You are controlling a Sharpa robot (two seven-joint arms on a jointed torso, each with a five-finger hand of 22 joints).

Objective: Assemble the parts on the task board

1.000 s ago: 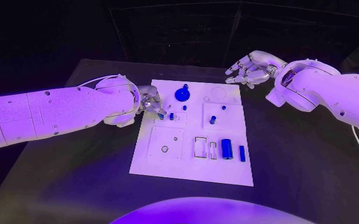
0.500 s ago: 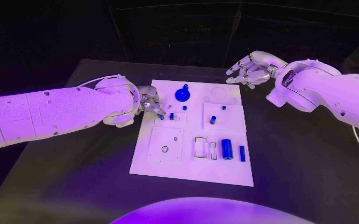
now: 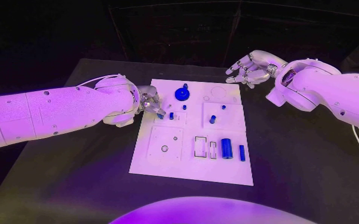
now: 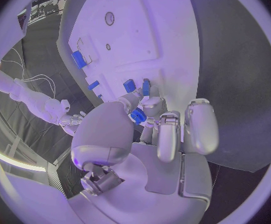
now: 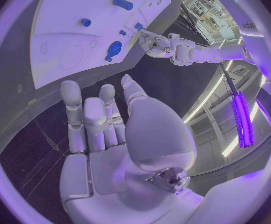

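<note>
Surface: black table [image 3: 299,151] in a dark room, carrying the white task board [image 3: 191,169] at its middle.
Small blue part: pinched in the left hand [image 3: 150,102] at the board's left edge [image 4: 138,116] — low over the pegs there, probably for seating.
Other parts: round blue knob [image 3: 182,94] and blue cylinder [image 3: 226,149] sit on the board.
Right hand [image 3: 250,68]: fingers apart, holding nothing — hovers past the board's far corner, likely keeping clear.
</note>
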